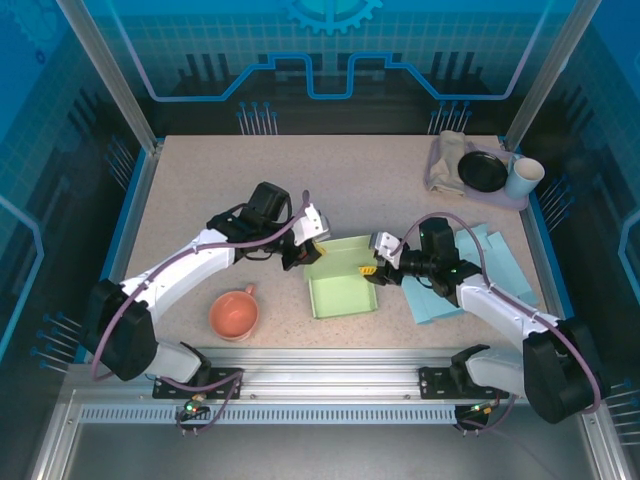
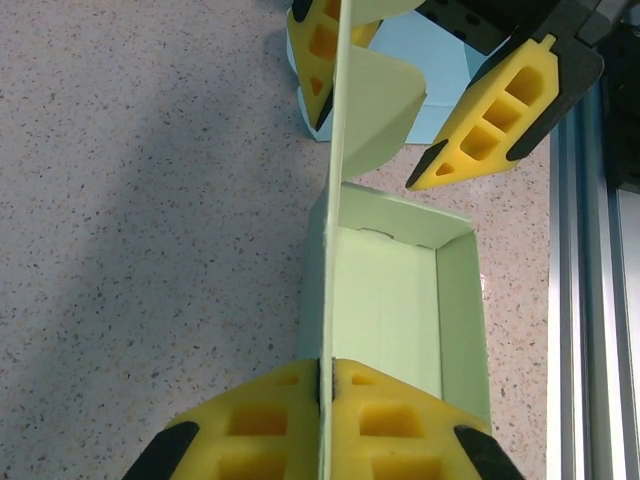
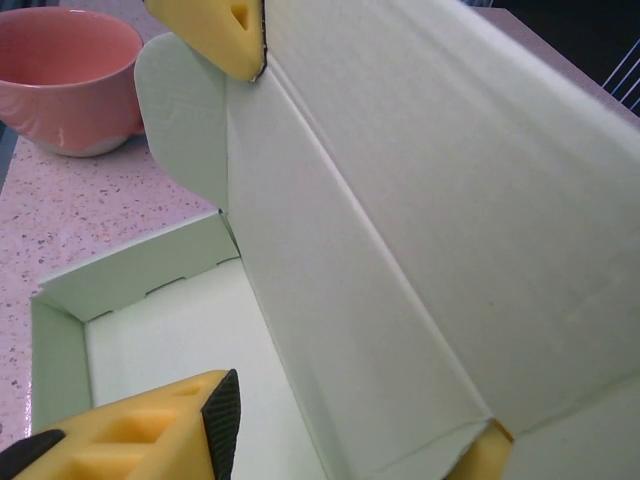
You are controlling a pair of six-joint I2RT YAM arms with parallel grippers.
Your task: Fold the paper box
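Pinching raised lid (image 3: 420,200) of paper box (image 1: 340,290) with left tool (image 2: 325,372), yellow pads (image 2: 300,385) pressed together on its thin edge. Straddling same lid from 3 o'clock with right tool (image 1: 377,268): fingers (image 2: 478,118) spread, one each side of lid, can't tell whether either touches it. Seeing box tray (image 2: 390,310) flat at bench (image 1: 200,180) centre, open side up, lid standing along its 12 o'clock edge, rounded tab (image 2: 375,105) sticking out at lid's end. Noting pink cup (image 1: 233,314) at 8 o'clock of box, well apart. Noting blue sheet (image 1: 500,262) at 3 o'clock of box, partly under right arm (image 1: 500,305). Spotting black dish (image 1: 483,172), white cup (image 1: 524,176) and grey cloth (image 1: 446,158) grouped at 1 o'clock, far bench corner.
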